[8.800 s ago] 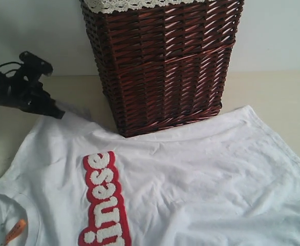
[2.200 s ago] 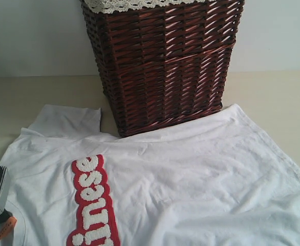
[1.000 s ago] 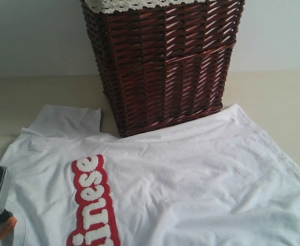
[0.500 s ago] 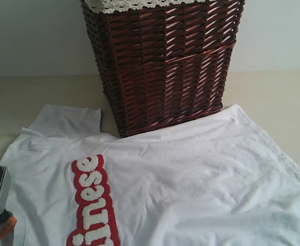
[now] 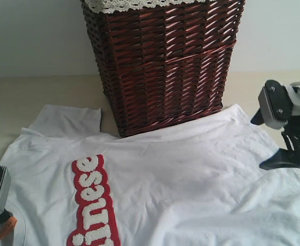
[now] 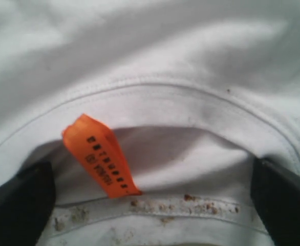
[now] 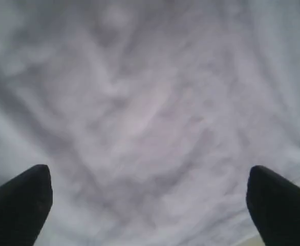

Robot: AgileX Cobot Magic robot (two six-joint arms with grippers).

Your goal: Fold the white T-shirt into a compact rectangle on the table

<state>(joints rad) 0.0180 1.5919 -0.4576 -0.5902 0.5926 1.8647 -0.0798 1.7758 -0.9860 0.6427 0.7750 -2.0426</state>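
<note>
Pale wood-look table (image 5: 17, 97), plain light wall (image 5: 32, 36) behind.

White T-shirt (image 5: 191, 179) lies spread on the table, front up, covering most of the near area. The cloth is rumpled, in a single layer as far as I can see. No fold shows anywhere. The far sleeve (image 5: 68, 120) lies out flat. My judgement: the task is at its very start, with sleeves, sides and body all left to fold.

Long axis runs across the exterior view. Collar (image 6: 180, 102) with its orange neck tag (image 6: 101, 156) points to the near left, and the hem points off to the right. The red band of lettering (image 5: 91, 200) crosses that axis, running near to far.

My left gripper (image 6: 150, 205) sits low over the collar. Its fingers (image 6: 19, 205) are spread wide to either side of the tag and pinch nothing.

My right gripper (image 7: 150, 202) hangs over the hem end on the right. Its fingers (image 7: 280, 202) are also wide apart, with bare cloth beneath and nothing held.

Dark wicker basket (image 5: 165, 61) stands at the shirt's far edge, its base touching the cloth or just beside it.
</note>
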